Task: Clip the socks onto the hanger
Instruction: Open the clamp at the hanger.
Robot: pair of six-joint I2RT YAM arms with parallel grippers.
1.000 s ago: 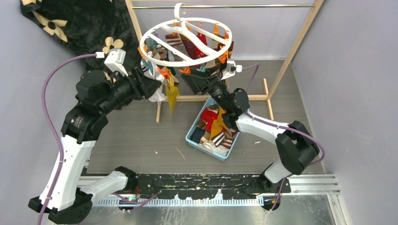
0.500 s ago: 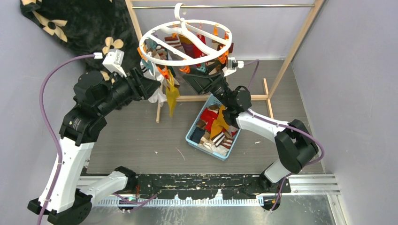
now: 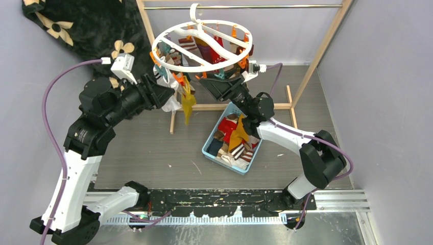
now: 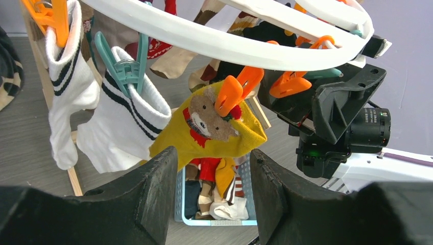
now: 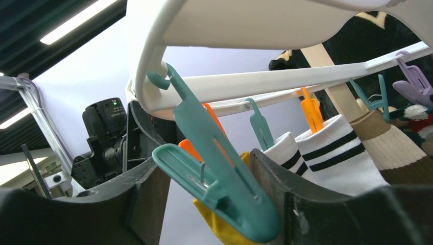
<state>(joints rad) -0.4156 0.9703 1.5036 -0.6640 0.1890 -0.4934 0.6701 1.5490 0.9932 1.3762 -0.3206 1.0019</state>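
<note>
The white ring hanger point(image 3: 201, 46) hangs from the rack's rod with several socks clipped under it. A mustard yellow sock with a bear face point(image 4: 204, 138) hangs from an orange clip point(image 4: 232, 94), and two white striped socks point(image 4: 127, 127) hang beside it. My left gripper point(image 3: 166, 94) is open and empty just left of the yellow sock; in the left wrist view its jaws point(image 4: 213, 178) frame the sock's lower edge. My right gripper point(image 3: 217, 84) is open under the ring's near side, with a hanging teal clip point(image 5: 219, 173) between its fingers point(image 5: 286, 194). The clip holds no sock.
A light blue basket point(image 3: 207, 150) with several loose socks point(image 3: 235, 135) sits on the floor below the right arm. The wooden rack frame point(image 3: 316, 51) stands behind. A black flowered blanket point(image 3: 81, 25) hangs at the back left. Grey walls close both sides.
My right gripper has risen, up under the ring and around the teal clip. My left gripper is still beside the yellow sock.
</note>
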